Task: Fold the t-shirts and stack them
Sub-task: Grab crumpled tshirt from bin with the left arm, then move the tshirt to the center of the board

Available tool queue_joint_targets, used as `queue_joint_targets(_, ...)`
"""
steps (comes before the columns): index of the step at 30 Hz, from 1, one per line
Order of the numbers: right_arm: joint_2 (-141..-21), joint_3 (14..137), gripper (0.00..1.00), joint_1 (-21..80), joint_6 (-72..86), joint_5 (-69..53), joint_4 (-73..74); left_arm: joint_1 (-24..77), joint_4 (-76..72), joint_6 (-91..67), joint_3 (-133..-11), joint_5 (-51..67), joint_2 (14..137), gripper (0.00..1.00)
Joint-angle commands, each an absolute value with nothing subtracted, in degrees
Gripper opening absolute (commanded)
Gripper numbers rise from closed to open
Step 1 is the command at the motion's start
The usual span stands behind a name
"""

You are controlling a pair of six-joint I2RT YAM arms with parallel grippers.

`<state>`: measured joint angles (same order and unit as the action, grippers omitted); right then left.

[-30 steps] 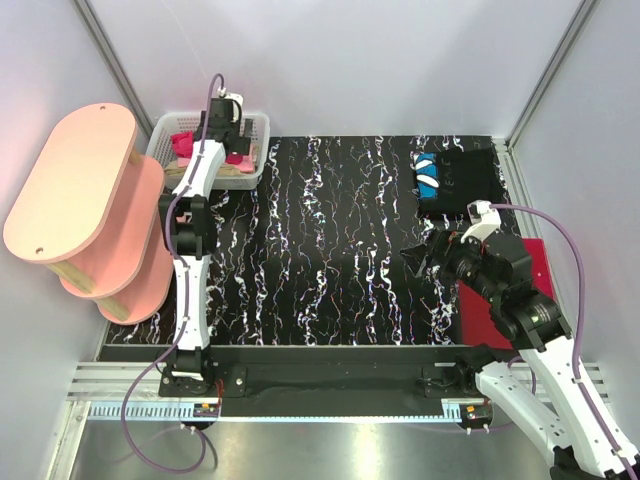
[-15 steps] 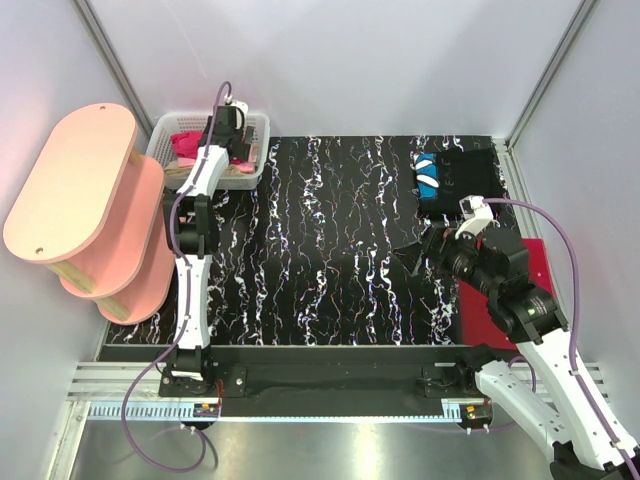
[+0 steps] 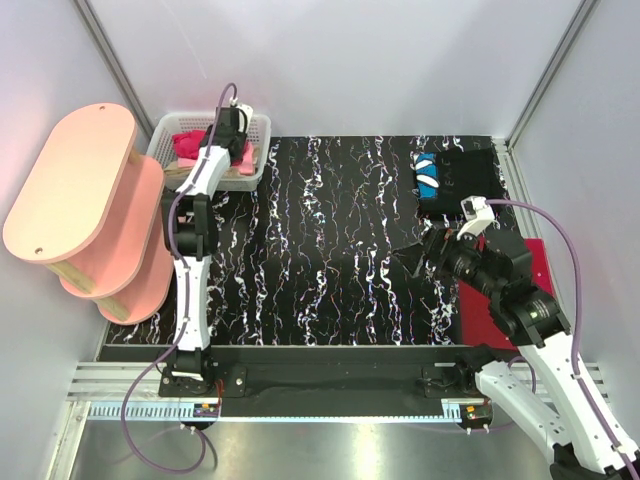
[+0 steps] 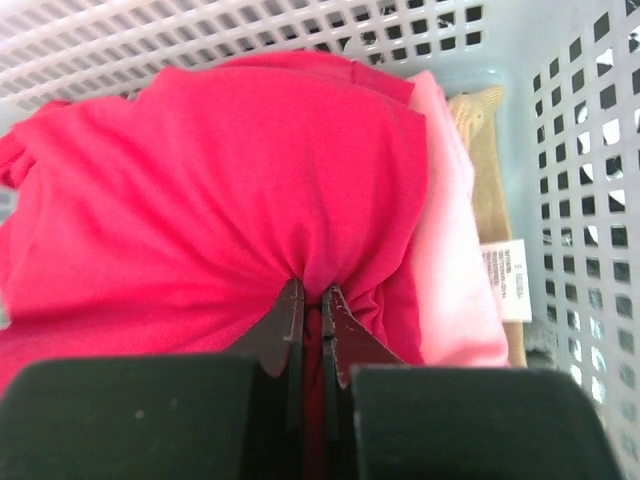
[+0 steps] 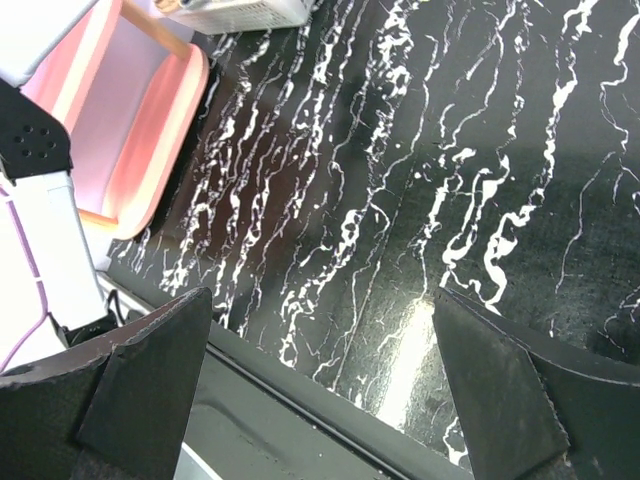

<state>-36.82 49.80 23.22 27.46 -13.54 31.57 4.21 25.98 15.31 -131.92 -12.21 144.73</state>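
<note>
A crimson-red t-shirt lies bunched in the white basket at the back left, over a pink t-shirt and a beige one. My left gripper reaches down into the basket and is shut on a pinched fold of the red t-shirt. A black t-shirt with a blue-white patch lies folded at the back right of the table. My right gripper hangs open over the marbled table, right of centre, with nothing between its fingers.
A pink three-tier shelf stands at the left. A flat dark-red rectangle lies under the right arm at the table's right edge. The black marbled mat covers the table. A white tag shows by the beige cloth.
My left gripper has closed on the red t-shirt in the basket. The right gripper has shifted slightly toward the table's middle and stays open.
</note>
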Motion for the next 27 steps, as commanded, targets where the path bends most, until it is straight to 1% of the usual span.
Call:
queue_joint_targets(1, -35.25, 49.13, 1.0, 23.38, 27.95, -15.29, 29.8, 5.97, 27.51, 14.32, -128.86, -7.93, 131.07, 0.0)
queue_joint_targets(2, -34.98, 48.87, 1.0, 23.29, 27.86, -15.47, 29.71, 6.5, 27.51, 15.02, -128.06, -7.48, 126.43, 0.0)
queue_joint_targets(5, -34.45, 47.81, 1.0, 23.38, 27.77, -16.08, 29.36, 9.13, 27.16, 15.65, -125.25, -6.33, 118.08, 0.0)
queue_joint_targets(10, -32.35, 46.06, 1.0, 23.38, 27.86, -17.4, 29.18, 13.35, 27.6, 15.56, -123.31, -5.97, 108.12, 0.0)
queue_joint_targets(16, -28.83, 44.65, 1.0, 23.38, 27.34, -17.75, 30.14, 19.41, 31.55, 16.0, -122.52, -6.86, 96.96, 0.0)
queue_joint_targets(19, -27.86, 44.47, 1.0, 23.47, 26.9, -17.32, 30.5, 25.12, 34.18, 18.36, -119.89, -7.12, 90.45, 0.0)
queue_joint_targets(20, -27.69, 44.47, 1.0, 23.38, 26.81, -17.05, 30.59, 28.79, 36.36, 18.89, -118.49, -7.21, 88.79, 0.0)
queue_joint_targets(22, -27.07, 44.65, 1.0, 23.38, 26.63, -16.44, 30.5, 32.85, 39.45, 18.9, -117.69, -8.34, 85.54, 0.0)
queue_joint_targets(24, -26.81, 45.0, 1.0, 23.38, 26.63, -16.09, 30.41, 37.34, 42.1, 18.02, -113.05, -7.13, 82.98, 0.0)
queue_joint_targets(26, -26.72, 45.26, 1.0, 23.47, 26.54, -16.08, 30.41, 39.8, 44.54, 16.79, -106.3, -1.52, 79.29, 0.0)
queue_joint_targets(27, -26.63, 45.35, 1.0, 23.38, 26.46, -16.17, 30.41, 40.25, 45.08, 16.7, -104.17, 3.2, 78.49, 0.0)
